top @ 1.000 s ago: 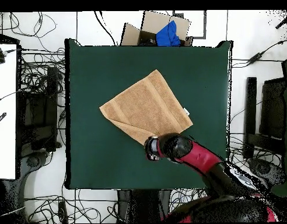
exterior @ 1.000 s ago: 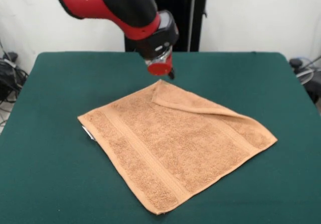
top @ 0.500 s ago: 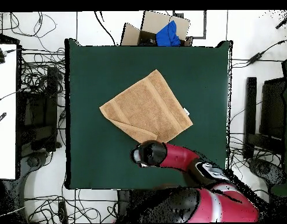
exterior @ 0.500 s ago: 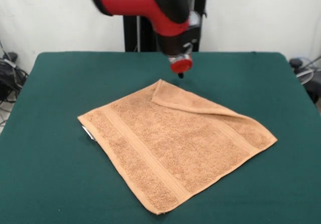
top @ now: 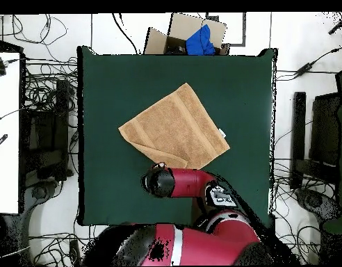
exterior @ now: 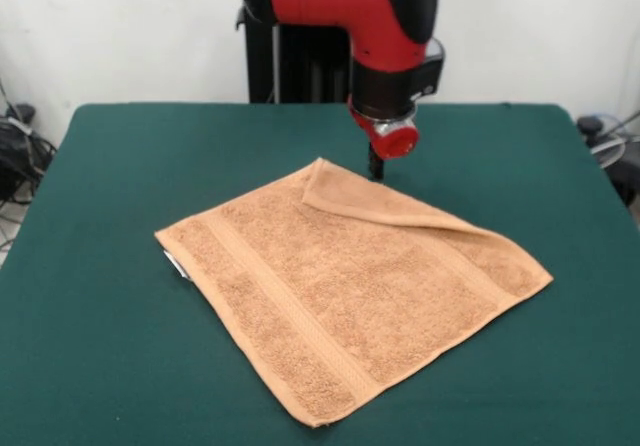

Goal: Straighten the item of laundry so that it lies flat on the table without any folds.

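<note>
A small orange-tan terry-cloth towel (exterior: 350, 291) lies near the middle of a large dark green cloth-topped table (exterior: 100, 366), turned like a diamond in the front view. Most of it is spread flat, but its far right edge is doubled over into a long narrow flap (exterior: 385, 201) that runs from the far corner toward the right corner. A small white tag (exterior: 175, 264) peeks out at the left corner. The red and black robot arm's gripper (exterior: 377, 166) hangs just beyond the folded far right edge of the towel, close above the table and not touching the cloth; whether its claw is apart or together cannot be told, because only a dark tip shows below a red disc. Likely risks: coming down where it hangs now, it would meet bare table and miss the flap; pinching both layers would drag the whole towel instead of unfolding it; pulling toward the near side would deepen the fold.
</note>
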Motion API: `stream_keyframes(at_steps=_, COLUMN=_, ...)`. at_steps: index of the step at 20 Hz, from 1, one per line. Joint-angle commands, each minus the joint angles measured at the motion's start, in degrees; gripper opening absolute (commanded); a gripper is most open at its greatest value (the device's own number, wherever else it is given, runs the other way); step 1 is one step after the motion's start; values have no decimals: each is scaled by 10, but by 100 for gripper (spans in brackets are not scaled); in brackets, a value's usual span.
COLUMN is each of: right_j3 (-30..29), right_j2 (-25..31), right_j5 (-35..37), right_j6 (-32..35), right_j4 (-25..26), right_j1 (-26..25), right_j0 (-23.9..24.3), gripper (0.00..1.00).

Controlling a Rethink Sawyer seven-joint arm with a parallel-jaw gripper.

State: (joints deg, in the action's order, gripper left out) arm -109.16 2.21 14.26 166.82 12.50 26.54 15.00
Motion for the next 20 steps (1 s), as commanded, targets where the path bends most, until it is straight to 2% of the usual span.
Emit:
stream_keyframes(at_steps=1, right_j3=52, right_j2=-26, right_j5=77, right_j6=22, right_j4=-37, right_j1=55, right_j0=2, gripper=0)
stream_keyframes(at_steps=11, right_j3=50, right_j2=4, right_j5=194, right_j6=9, right_j4=-64, right_j1=114, right_j0=10, gripper=0)
stream_keyframes(at_steps=13, right_j3=78, right_j2=-11, right_j5=196, right_j6=9, right_j4=-49, right_j1=103, right_j0=0, gripper=0)
stream_keyframes(at_steps=18, right_j3=182, right_j2=-23, right_j5=171, right_j6=-12, right_j4=-5, right_j1=19, right_j0=3, gripper=0)
stream_keyframes(at_steps=20, right_j3=198, right_j2=-23, right_j5=168, right_j6=-20, right_j4=1, right_j1=8, right_j0=6, gripper=0)
